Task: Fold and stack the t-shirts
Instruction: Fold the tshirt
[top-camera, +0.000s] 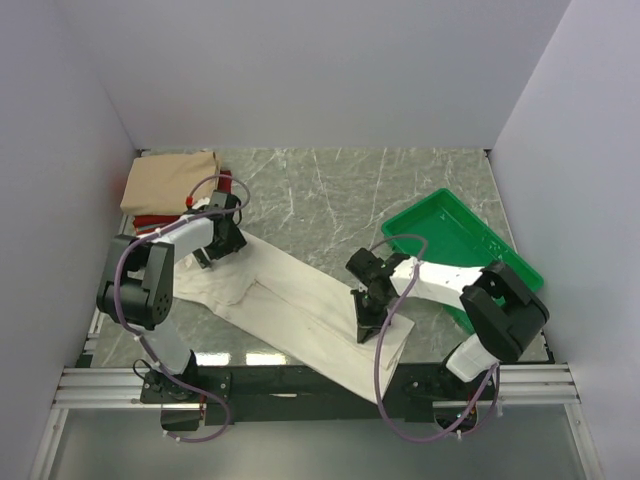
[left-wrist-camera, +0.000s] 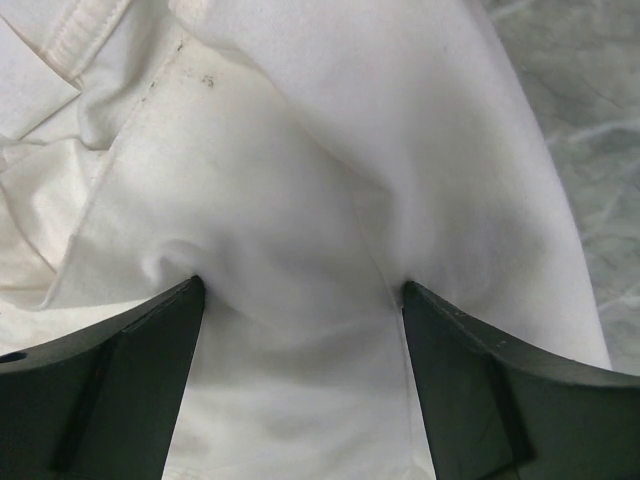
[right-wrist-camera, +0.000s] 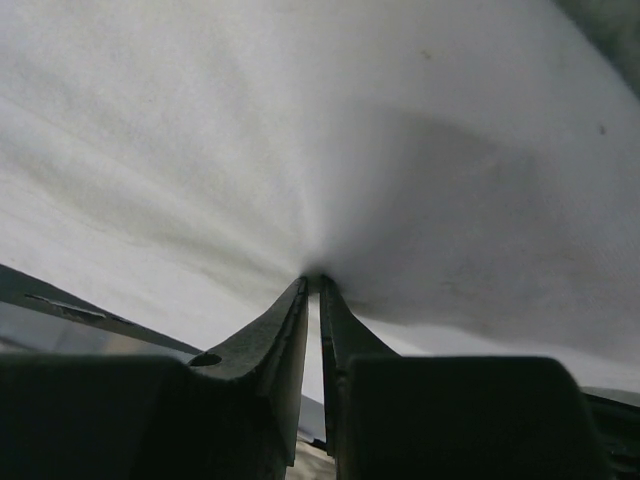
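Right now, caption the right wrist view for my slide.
Right gripper pinched shut on the cream t-shirt, fabric puckering toward its closed tips.

Plain white walls (top-camera: 320, 70) on three sides. Grey marbled table (top-camera: 330, 190), glossy, pale streaks. Aluminium rail (top-camera: 100, 387) along near edge. Even, soft light.

Grey table (top-camera: 330, 190) carries cream shirt (top-camera: 290, 300), red shirt (top-camera: 150, 221), green tray (top-camera: 450, 228).

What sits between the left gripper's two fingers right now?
A bunched ridge of the large off-white cream cotton t-shirt lies between the left gripper's open fingers; the left wrist view shows it.
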